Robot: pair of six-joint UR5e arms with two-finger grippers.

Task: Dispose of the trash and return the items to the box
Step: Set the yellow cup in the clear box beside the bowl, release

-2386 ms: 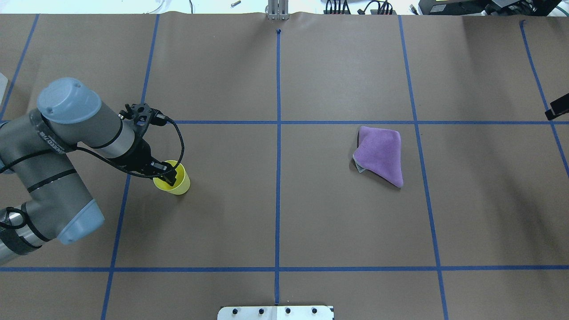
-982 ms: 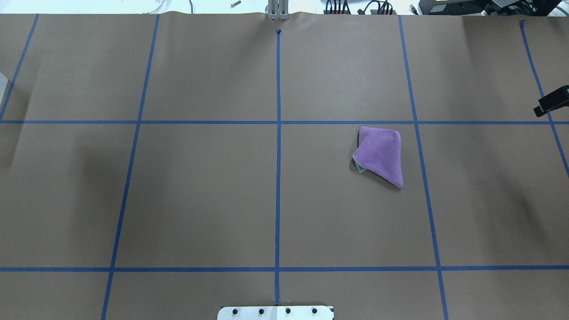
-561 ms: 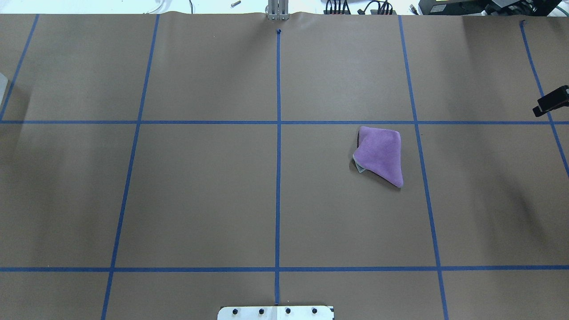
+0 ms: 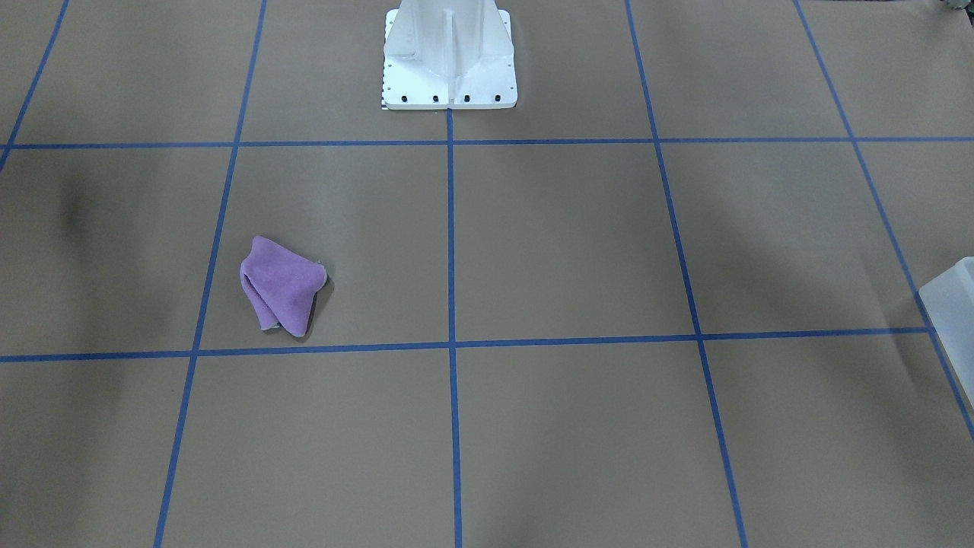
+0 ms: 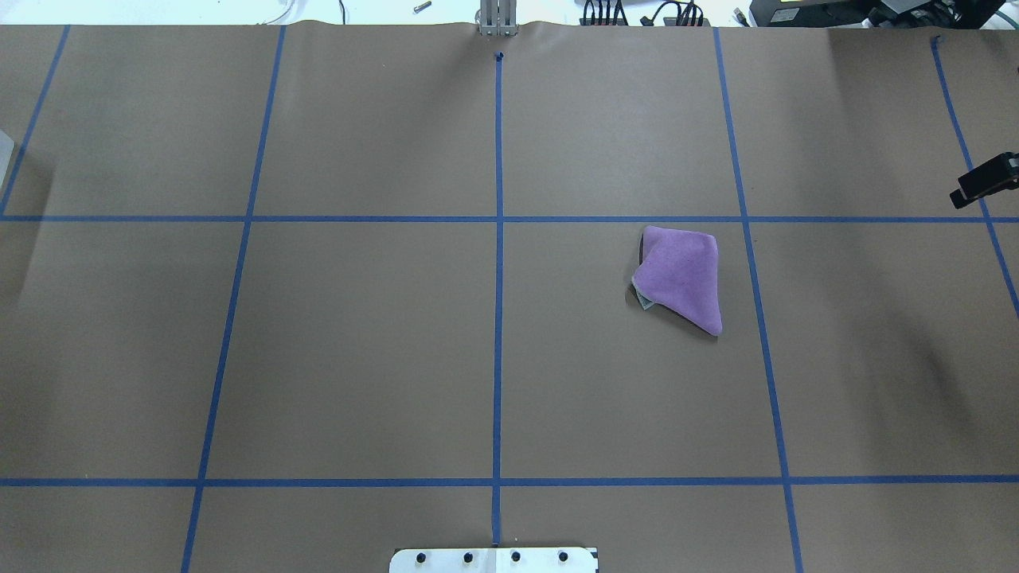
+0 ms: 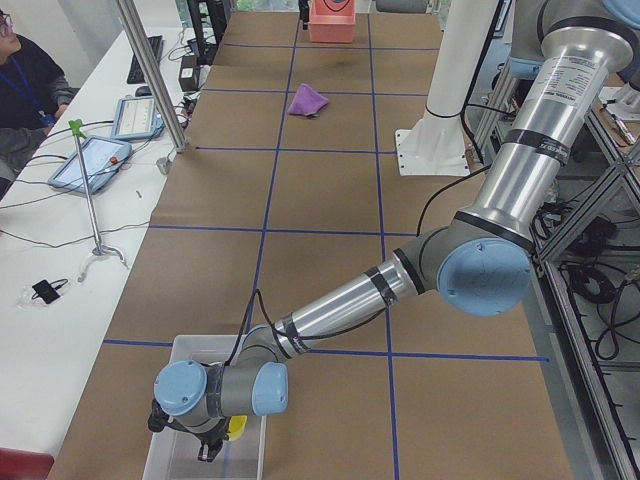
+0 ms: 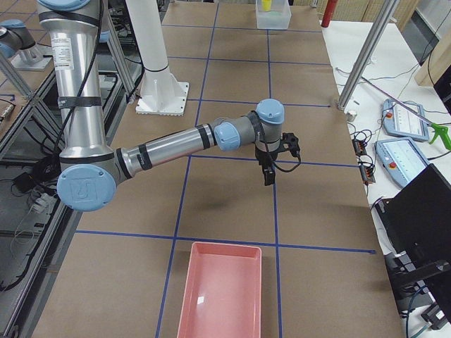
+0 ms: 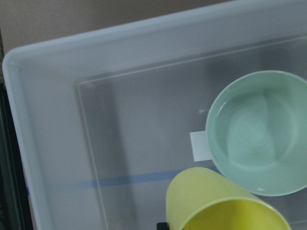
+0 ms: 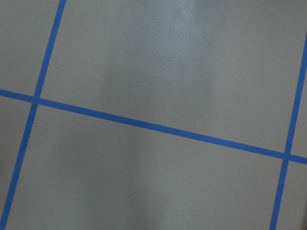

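Note:
The yellow cup hangs tilted close under the left wrist camera, above the floor of the whitish translucent box. In the exterior left view my left gripper reaches down into the box with the cup at its fingers, so it looks shut on the cup. The box's corner shows in the front-facing view. My right gripper hovers over bare table; only its black tip shows overhead, and I cannot tell if it is open.
A pale green bowl lies in the box beside the cup. A crumpled purple cloth lies right of the table's centre. A pink bin stands at the table's right end. The white robot base stands at the middle of the table's edge.
My left arm has carried the yellow cup off the overhead view's left edge and now holds it over the box. The right gripper's tip has crept slightly inward.

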